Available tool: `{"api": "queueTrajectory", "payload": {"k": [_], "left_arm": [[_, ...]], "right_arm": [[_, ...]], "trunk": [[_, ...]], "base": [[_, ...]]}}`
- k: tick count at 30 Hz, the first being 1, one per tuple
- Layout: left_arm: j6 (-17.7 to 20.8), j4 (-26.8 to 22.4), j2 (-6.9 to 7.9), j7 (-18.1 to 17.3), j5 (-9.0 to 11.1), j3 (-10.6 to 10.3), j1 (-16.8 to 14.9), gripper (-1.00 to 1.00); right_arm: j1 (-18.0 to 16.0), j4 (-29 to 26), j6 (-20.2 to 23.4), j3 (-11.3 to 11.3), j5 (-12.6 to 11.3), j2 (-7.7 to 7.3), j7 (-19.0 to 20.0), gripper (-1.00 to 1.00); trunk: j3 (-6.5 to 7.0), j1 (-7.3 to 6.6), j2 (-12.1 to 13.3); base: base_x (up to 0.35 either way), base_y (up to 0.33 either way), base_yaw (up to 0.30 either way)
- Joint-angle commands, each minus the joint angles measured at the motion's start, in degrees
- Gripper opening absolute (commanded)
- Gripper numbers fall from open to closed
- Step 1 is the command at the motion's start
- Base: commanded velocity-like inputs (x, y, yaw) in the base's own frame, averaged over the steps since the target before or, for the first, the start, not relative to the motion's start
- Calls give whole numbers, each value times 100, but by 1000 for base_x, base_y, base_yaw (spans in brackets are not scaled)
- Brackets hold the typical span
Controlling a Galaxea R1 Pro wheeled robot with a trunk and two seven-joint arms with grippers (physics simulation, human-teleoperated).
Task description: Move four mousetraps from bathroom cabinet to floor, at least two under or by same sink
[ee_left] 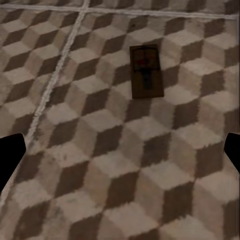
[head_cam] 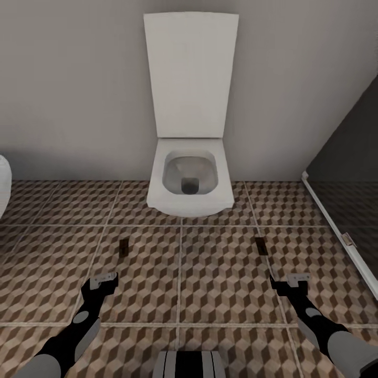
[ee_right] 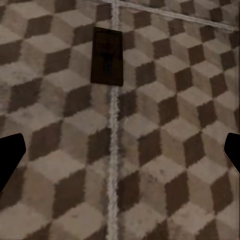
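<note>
Two mousetraps lie flat on the cube-patterned bathroom floor [head_cam: 220, 283]. One mousetrap [head_cam: 124, 247] rests left of centre, seen close in the left wrist view as a brown board with dark wire and a red mark [ee_left: 146, 71]. The other mousetrap [head_cam: 260, 245] lies to the right, on a grout line [ee_right: 106, 56]. My left gripper [head_cam: 102, 282] hovers open just short of the left trap, nothing between its fingers. My right gripper [head_cam: 287, 283] is open as well, a little short of the right trap. The cabinet is out of view and the sink only partly in view.
A white toilet [head_cam: 190, 178] with its lid up stands against the back wall, between and beyond the two traps. A dark glass panel with a white frame [head_cam: 341, 220] runs along the right. A curved white edge [head_cam: 4, 184] shows at far left.
</note>
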Motion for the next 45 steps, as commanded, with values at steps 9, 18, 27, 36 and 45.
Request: {"api": "queueTrajectory", "payload": {"k": [9, 18, 27, 36, 45], "left_arm": [[-20, 1, -2, 44, 34, -48, -3, 100], [-22, 1, -6, 44, 34, -50, -3, 100], [-22, 1, -7, 44, 34, -48, -3, 100], [-19, 1, -7, 44, 34, -48, -3, 100], [-22, 1, -7, 44, 34, -48, -3, 100]], "right_arm": [[-2, -1, -13, 49, -31, 3, -19, 100], [-2, -1, -13, 49, -30, 6, -19, 100], [-2, -1, -13, 51, -30, 6, -19, 100], [-2, -1, -13, 50, -30, 6, -19, 100], [-2, -1, -13, 49, -30, 6, -19, 100]], "trunk": [[196, -24, 11], [396, -47, 23], [595, -70, 35], [795, -94, 47], [994, -117, 59]], "base": [[0, 0, 0], [0, 0, 0], [0, 0, 0], [0, 0, 0], [0, 0, 0]]}}
